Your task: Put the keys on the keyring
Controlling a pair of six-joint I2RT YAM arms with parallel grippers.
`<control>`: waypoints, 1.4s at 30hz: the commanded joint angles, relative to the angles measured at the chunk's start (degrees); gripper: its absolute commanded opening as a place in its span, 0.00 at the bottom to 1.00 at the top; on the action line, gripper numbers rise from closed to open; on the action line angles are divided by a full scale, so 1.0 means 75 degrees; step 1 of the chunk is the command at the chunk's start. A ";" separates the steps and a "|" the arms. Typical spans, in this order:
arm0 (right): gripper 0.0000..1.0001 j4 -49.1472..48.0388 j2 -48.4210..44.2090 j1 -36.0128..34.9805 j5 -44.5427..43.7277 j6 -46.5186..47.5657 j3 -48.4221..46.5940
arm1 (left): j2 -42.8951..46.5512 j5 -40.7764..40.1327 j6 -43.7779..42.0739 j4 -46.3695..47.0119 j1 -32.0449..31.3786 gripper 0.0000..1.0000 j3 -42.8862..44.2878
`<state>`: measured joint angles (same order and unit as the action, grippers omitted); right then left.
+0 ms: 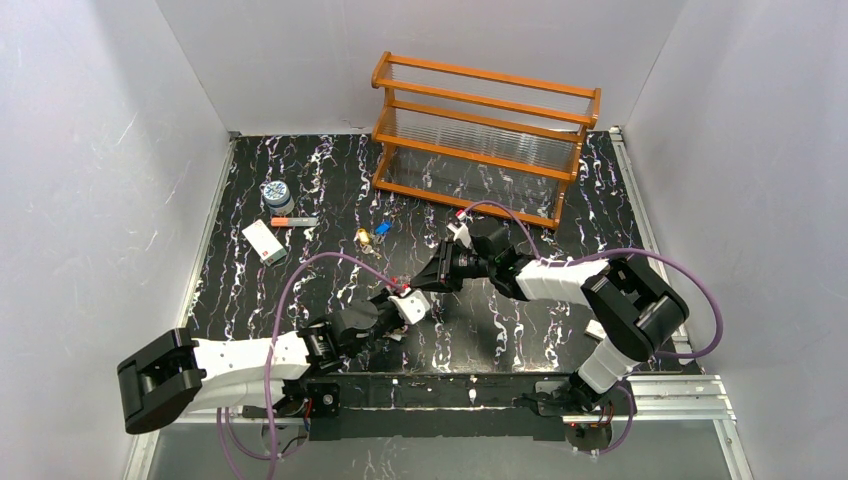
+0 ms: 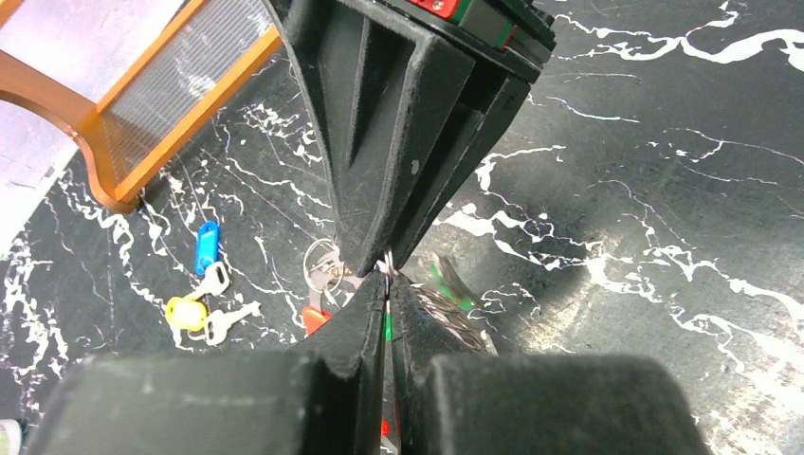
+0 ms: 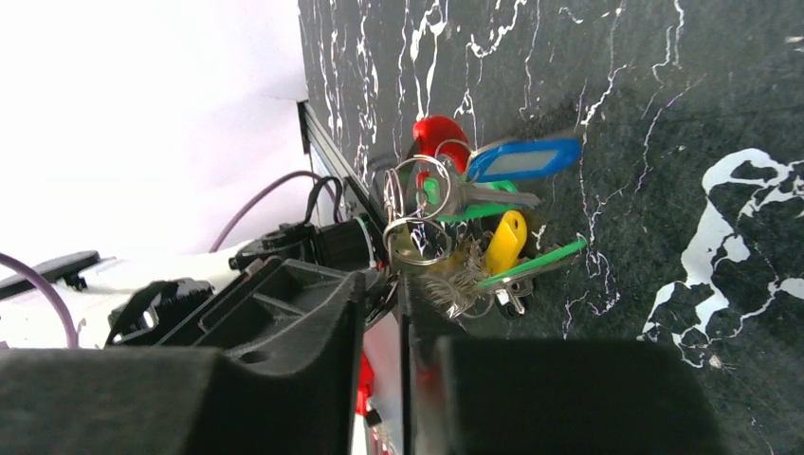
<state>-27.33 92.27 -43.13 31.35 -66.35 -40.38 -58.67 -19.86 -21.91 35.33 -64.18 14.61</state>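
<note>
Pinching the ring (image 3: 417,204) by its thin, likely slippery wire, your left gripper (image 2: 387,284) is clenched; light keys (image 3: 493,237) dangle. Right gripper (image 3: 382,284): cannot tell.

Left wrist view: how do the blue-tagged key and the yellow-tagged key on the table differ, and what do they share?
The blue-tagged key has a long, oblong tag; the yellow-tagged key has a shorter, rounder one. The blue one lies nearer the wooden rack; the yellow one nearer the camera. Both lie flat on the table, each with a silver blade.
</note>
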 commanded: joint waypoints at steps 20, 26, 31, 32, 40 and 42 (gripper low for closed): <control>0.01 0.2817 -0.1192 -0.0041 -0.1393 0.6319 -0.1115 | 0.0937 0.0517 0.0982 -0.0669 -0.0091 0.52 0.0752; 0.01 0.2826 -0.2197 -0.0041 -0.1894 0.8949 -0.0746 | 0.1363 0.0469 0.1048 -0.1427 -0.0091 0.53 0.1234; 0.01 0.2733 -0.2849 -0.0044 -0.1733 1.0797 -0.0827 | 0.1851 0.0291 0.1066 -0.1367 -0.0091 0.53 0.1128; 0.01 0.2741 -0.2912 -0.0043 -0.1598 1.1098 -0.0896 | 0.1937 0.0269 0.1039 -0.1319 -0.0091 0.53 0.1079; 0.01 0.3156 -0.2359 -0.0395 -0.0390 1.2293 -0.0954 | 0.2404 0.0172 0.1012 -0.1040 -0.0094 0.54 0.0601; 0.01 0.3511 -0.2111 -0.0783 -0.0399 1.2667 -0.0865 | 0.2435 0.0142 0.1101 -0.1054 -0.0091 0.54 0.0476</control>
<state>-3.81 73.54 -44.80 23.92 20.38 -46.09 -41.32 -17.39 -14.44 26.89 -64.64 20.23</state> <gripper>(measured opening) 0.030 0.535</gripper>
